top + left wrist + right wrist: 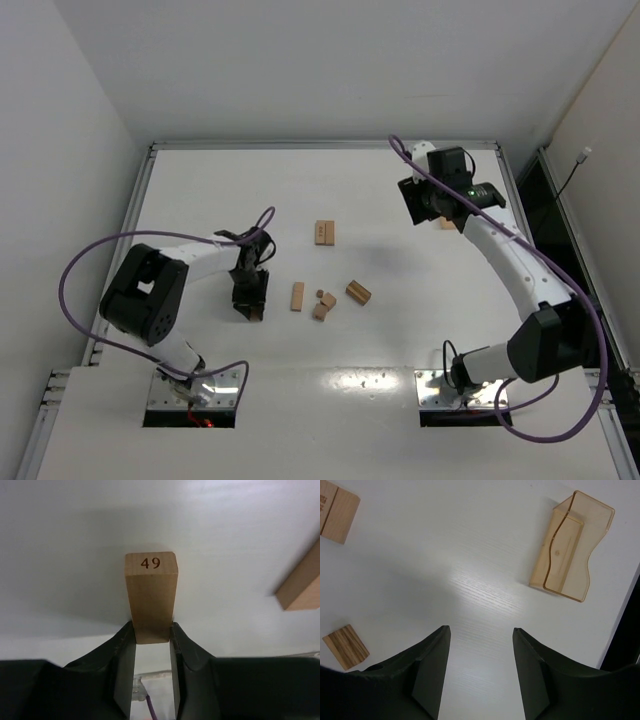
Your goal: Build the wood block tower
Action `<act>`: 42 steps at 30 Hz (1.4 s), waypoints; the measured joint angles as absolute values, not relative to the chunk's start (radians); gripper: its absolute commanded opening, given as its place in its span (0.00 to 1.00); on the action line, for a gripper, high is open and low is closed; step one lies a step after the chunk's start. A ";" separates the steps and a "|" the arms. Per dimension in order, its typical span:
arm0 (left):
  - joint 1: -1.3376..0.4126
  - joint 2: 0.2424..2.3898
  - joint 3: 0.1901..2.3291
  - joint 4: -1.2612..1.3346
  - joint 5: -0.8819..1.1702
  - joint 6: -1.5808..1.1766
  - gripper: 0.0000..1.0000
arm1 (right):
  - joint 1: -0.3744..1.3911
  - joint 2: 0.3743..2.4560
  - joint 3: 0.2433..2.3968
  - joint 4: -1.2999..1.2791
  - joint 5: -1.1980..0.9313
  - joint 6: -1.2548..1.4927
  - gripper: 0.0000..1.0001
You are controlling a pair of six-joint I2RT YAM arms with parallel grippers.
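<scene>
My left gripper (152, 630) is shut on the near end of a light wooden plank marked 49 (151, 597), low over the white table. In the top view the left gripper (250, 303) hides that plank. Just to its right lie a single plank (297, 296), a tiny cube (319, 293), two small blocks (324, 306) and a stubby block (358, 292). Two planks lie side by side (324, 232) farther back. My right gripper (480, 630) is open and empty, high over bare table, also seen in the top view (425, 205).
A translucent amber plastic box (570, 545) lies near the table's right edge, mostly hidden by the right arm in the top view. The right wrist view also shows the paired planks (337, 510) and a stubby block (346, 646). Another plank (301, 585) lies right of the held one.
</scene>
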State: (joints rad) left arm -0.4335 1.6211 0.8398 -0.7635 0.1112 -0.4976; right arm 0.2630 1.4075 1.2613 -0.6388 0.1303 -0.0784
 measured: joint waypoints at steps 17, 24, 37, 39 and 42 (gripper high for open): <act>-0.385 2.036 1.435 -0.639 0.024 -0.493 0.00 | 0.263 1.456 1.278 -0.645 0.093 -0.078 0.49; -0.351 2.064 1.475 -0.628 -0.015 -0.485 0.56 | 0.263 1.468 1.288 -0.657 0.087 -0.078 0.51; -0.420 1.854 1.298 -0.660 -0.045 -0.489 0.58 | 0.263 1.475 1.293 -0.659 0.077 -0.078 0.51; -0.478 1.742 1.235 -0.665 -0.041 -0.499 0.54 | 0.264 1.475 1.293 -0.659 0.077 -0.078 0.51; -0.550 1.611 1.158 -0.659 -0.020 -0.509 0.54 | 0.264 1.475 1.293 -0.659 0.077 -0.078 0.51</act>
State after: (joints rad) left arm -0.5495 1.6112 1.1576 -0.6594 -0.0200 -0.5095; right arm 0.2638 1.4750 1.2930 -0.6594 0.0772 -0.0780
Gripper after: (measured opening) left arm 0.543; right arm 0.503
